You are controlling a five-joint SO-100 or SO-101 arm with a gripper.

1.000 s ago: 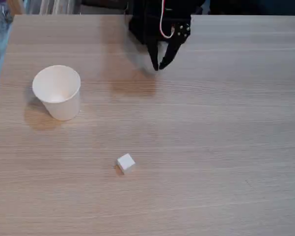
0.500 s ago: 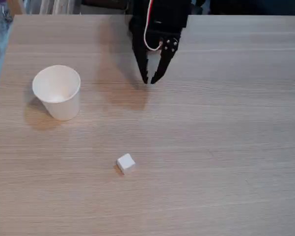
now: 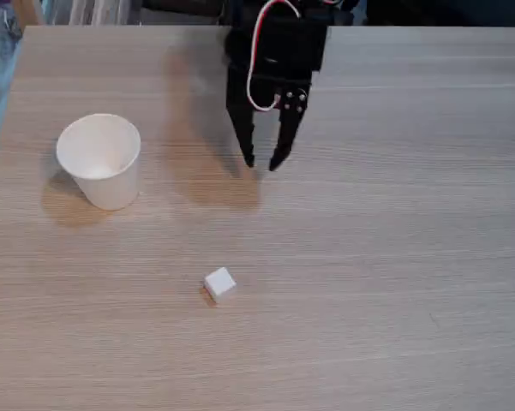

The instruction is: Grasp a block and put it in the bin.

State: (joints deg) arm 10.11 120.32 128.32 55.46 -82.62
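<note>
A tiny white cube, the block (image 3: 220, 283), lies on the wooden table in the lower middle of the fixed view. The bin, a white paper cup (image 3: 100, 160), stands upright at the left with its mouth open and nothing visible inside. My black gripper (image 3: 262, 163) hangs from the top centre, fingers pointing down toward the table, open with a small gap and nothing between them. It is well above the block in the picture and to the right of the cup, touching neither.
The light wood table (image 3: 394, 257) fills the view; its far edge runs along the top and its left edge is near the cup. The arm's black body with a red and white cable (image 3: 255, 51) sits at the top centre.
The gripper has come forward and down the picture toward the block, and its fingers have spread from nearly shut to slightly open. Block and cup have not moved.
</note>
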